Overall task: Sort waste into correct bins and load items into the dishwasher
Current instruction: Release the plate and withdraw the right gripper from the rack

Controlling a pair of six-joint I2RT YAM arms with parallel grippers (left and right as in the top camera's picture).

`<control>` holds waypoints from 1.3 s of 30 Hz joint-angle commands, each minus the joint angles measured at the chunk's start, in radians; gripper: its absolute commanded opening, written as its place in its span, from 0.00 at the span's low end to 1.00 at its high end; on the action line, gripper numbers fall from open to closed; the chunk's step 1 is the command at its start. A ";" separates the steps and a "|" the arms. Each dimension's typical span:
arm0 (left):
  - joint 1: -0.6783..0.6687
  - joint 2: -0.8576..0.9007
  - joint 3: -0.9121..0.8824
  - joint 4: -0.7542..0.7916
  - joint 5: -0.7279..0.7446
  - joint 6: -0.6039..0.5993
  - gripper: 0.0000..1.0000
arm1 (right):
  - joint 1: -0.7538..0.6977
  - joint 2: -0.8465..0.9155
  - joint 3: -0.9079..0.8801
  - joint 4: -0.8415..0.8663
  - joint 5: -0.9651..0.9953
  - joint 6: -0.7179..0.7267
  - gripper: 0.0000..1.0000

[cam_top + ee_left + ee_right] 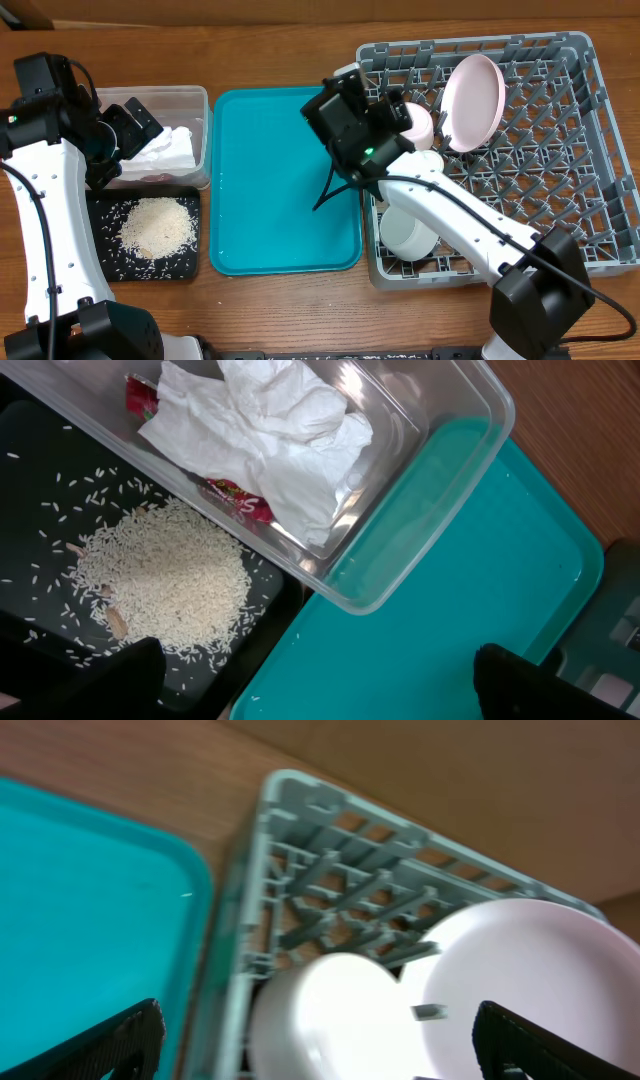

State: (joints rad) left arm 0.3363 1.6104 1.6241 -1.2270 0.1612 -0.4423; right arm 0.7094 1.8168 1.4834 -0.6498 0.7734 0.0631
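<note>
Each spread wide and empty, the right gripper (pixel 325 1050) is held above the dish rack (pixel 560 200), where the pink plate (pixel 473 100) is propped upright by pegs, and the left gripper (pixel 320 678) above the clear tub (pixel 440 480) of tissue (pixel 270 440) and black tray (pixel 40 480) of rice (pixel 170 580).

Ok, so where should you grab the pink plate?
Pinch the plate by its top rim, coming straight down from above. It stands tilted on edge in the rack, so that rim sticks up free, while the rack probably hems in its lower part.
</note>
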 commanded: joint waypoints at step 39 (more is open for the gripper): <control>0.001 -0.008 0.021 0.001 0.004 0.000 1.00 | 0.001 -0.058 0.004 0.006 -0.237 0.011 1.00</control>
State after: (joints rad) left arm 0.3363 1.6104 1.6241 -1.2270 0.1616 -0.4423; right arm 0.7132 1.8168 1.4834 -0.6491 0.5255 0.0681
